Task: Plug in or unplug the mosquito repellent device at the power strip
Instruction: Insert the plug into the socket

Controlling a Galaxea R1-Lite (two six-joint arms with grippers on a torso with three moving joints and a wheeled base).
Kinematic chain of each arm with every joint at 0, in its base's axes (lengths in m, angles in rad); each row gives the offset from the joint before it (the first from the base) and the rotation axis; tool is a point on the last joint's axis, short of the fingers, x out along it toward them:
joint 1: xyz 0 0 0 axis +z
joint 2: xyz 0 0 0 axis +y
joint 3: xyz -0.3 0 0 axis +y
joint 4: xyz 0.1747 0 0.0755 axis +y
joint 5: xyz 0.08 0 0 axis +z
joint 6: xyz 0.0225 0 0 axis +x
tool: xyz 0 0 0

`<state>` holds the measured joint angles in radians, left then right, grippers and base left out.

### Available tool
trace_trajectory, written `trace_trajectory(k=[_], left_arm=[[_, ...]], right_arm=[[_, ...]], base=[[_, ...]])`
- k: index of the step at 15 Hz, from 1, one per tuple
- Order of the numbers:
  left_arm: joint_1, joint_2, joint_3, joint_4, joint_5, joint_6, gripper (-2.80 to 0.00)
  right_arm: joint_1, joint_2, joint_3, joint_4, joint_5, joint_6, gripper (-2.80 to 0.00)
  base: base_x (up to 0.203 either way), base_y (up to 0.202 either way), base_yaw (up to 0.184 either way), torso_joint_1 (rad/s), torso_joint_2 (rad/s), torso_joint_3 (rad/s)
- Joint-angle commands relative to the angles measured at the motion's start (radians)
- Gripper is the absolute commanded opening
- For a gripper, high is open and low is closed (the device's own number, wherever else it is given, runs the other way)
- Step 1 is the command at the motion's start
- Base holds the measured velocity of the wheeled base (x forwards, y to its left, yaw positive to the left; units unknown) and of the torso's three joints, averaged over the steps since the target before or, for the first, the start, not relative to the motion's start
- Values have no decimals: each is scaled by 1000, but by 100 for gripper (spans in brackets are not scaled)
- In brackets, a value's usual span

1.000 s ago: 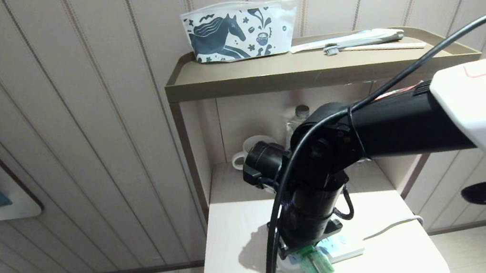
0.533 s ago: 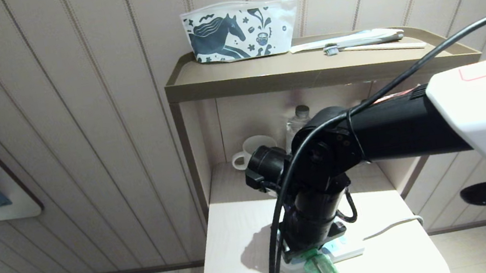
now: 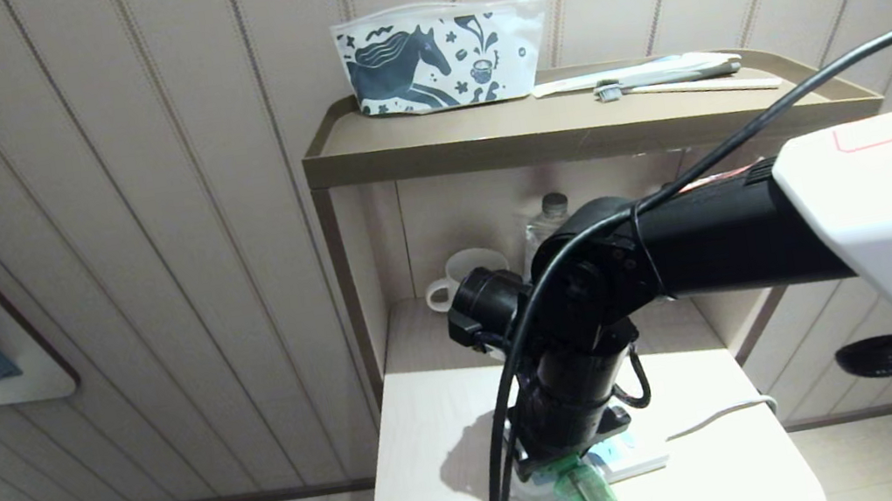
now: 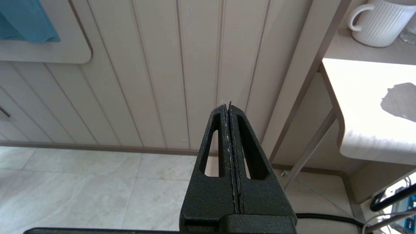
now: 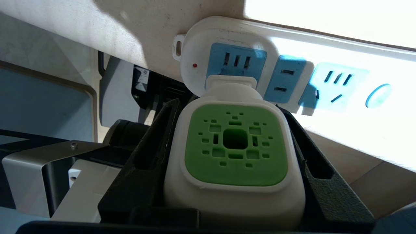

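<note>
My right gripper (image 5: pixel 229 105) is shut on the mosquito repellent device (image 5: pixel 235 146), its black fingers (image 5: pixel 152 156) pressed against the white sides of the green-faced plug head. The device's neck meets the end light-blue socket face of the power strip (image 5: pixel 292 74); the prongs are hidden. In the head view, the green bottle (image 3: pixel 586 495) sticks out below the right wrist, over the power strip (image 3: pixel 636 459) on the white table (image 3: pixel 437 428). My left gripper (image 4: pixel 228 107) is shut and empty, parked low beside the table and pointing at the panelled wall.
A white cord (image 3: pixel 719 417) runs right from the strip. A white mug (image 3: pixel 462 270) and a clear water bottle (image 3: pixel 545 222) stand under the shelf behind. A horse-print pouch (image 3: pixel 435 58) and a toothbrush (image 3: pixel 651 83) lie on the shelf top.
The right arm has shifted only very slightly over the strip, still holding the device. The left arm has not moved.
</note>
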<state>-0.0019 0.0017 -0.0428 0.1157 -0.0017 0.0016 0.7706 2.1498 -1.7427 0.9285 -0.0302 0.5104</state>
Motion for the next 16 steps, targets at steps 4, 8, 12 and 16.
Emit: trace_trajectory(k=[4, 8, 12, 16], left_arm=[[-1, 1, 0, 1, 0, 0, -280], [0, 1, 0, 1, 0, 0, -280], [-1, 1, 0, 1, 0, 0, -280], [-1, 1, 0, 1, 0, 0, -280]], right_arm=[[-2, 1, -3, 4, -2, 2, -280], [-16, -7, -9, 9, -4, 0, -280], [-22, -1, -5, 7, -2, -4, -280], [-17, 10, -9, 3, 0, -4, -280]], base=[[0, 0, 0, 0, 0, 0], [0, 0, 0, 0, 0, 0], [0, 0, 0, 0, 0, 0], [0, 0, 0, 0, 0, 0]])
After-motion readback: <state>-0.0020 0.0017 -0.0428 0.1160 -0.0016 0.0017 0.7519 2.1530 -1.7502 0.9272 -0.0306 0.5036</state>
